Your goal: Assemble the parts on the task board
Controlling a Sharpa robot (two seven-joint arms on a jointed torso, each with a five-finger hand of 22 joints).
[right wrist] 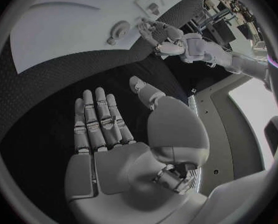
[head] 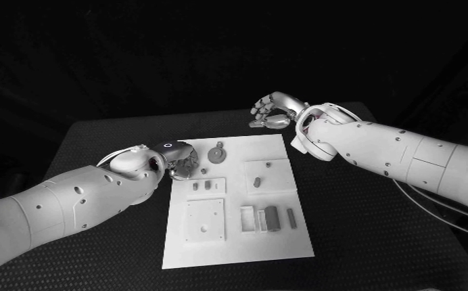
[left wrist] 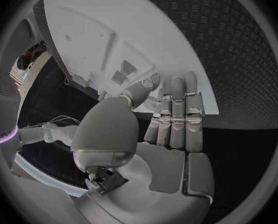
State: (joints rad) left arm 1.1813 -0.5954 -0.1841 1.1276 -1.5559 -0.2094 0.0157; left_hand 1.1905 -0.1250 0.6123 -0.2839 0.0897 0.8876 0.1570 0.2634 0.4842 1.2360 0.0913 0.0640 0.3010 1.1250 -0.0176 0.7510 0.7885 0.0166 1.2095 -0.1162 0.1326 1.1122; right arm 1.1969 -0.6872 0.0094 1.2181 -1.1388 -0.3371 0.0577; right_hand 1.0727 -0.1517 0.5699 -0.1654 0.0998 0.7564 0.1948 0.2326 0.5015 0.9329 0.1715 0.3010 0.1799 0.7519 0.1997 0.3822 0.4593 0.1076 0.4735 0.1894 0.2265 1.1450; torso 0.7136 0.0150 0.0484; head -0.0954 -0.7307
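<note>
The white task board (head: 263, 250) lies in the middle of the black table. On it are grey parts: a round piece with a tab (head: 216, 153) near the far edge, small pegs (head: 258, 182) mid-board, and upright blocks (head: 274, 218) nearer me. My left hand (head: 176, 159) hovers at the board's far left corner, beside the round piece, fingers curled and holding nothing (left wrist: 173, 124). My right hand (head: 273, 112) hangs over the bare table just beyond the board's far edge, its palm open and its fingers (right wrist: 98, 119) apart. The right wrist view shows the board (right wrist: 51, 30) and the left hand (right wrist: 157, 35).
A square plate with holes (head: 205, 220) sits on the board's near left. Black table surface (head: 370, 237) surrounds the board on all sides. Cables (head: 429, 210) run under my right forearm.
</note>
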